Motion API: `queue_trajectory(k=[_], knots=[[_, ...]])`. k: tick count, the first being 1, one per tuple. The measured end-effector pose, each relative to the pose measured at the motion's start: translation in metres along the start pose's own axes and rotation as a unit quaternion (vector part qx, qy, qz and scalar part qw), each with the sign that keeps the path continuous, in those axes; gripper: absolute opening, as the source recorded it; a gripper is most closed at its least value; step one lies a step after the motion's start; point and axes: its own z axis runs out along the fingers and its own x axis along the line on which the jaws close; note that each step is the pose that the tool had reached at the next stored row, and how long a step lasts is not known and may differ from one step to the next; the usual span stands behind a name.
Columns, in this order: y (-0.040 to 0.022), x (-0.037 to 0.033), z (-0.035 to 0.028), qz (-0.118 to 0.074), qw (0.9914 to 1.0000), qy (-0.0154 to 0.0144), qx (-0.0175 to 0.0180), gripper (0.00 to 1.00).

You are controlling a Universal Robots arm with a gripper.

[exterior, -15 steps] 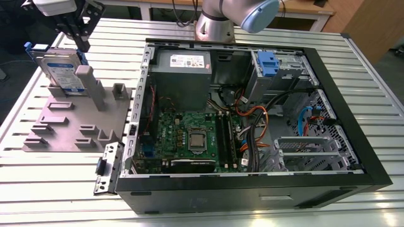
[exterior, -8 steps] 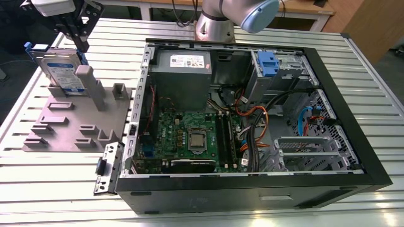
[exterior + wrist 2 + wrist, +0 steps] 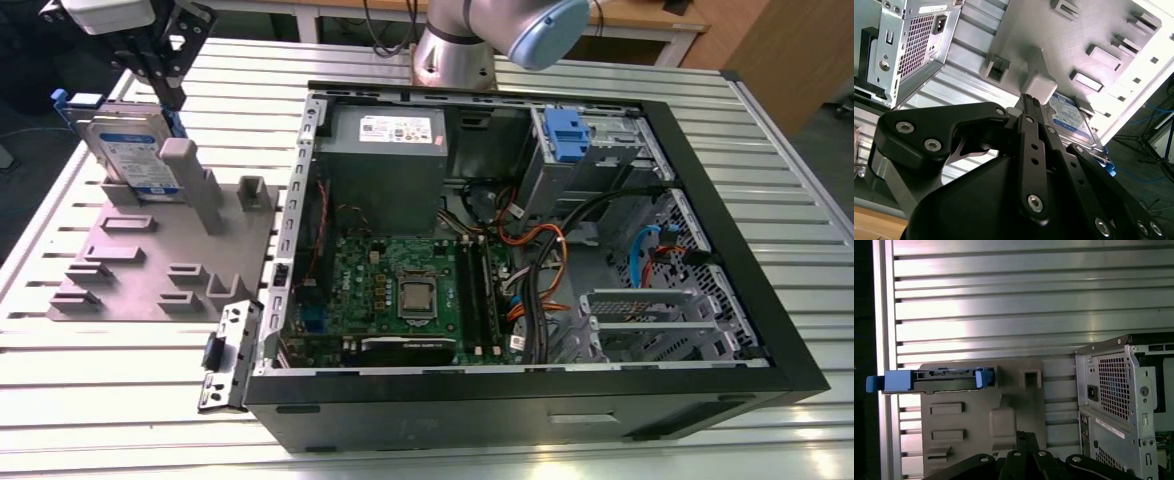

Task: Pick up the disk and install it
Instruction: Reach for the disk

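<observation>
The black open-sided computer tower (image 3: 747,250) lies on its side, insides facing up: green motherboard (image 3: 400,290), grey power supply box (image 3: 387,150), a tangle of coloured cables (image 3: 534,240), and a blue plastic tab (image 3: 567,135) on the grey drive cage (image 3: 607,150). To the exterior view's left of it sits a flat grey fixture plate (image 3: 147,260) studded with blocks. The silver hard drive in its bright blue carrier (image 3: 134,150) stands on edge in a slot at the plate's far end. A tall grey post (image 3: 187,185) rises just beside it, crowding the label side. The grey arm with the blue joint cap (image 3: 454,55) comes over from behind the tower. Its black jaws hang pointing down, just above the post and the drive's top edge, pressed together with nothing between them. Everything rests on a slatted aluminium counter (image 3: 134,400), and wooden furniture (image 3: 787,50) stands behind.
</observation>
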Motion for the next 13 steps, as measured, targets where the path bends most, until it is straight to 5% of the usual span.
queue_trajectory(k=[5,13], knots=[[0.0020,0.0053,0.0003,0.000,1.00000,0.0000,-0.0001,0.11],[0.0140,0.0222,0.0018,0.000,1.00000,0.0001,0.0000,0.11]])
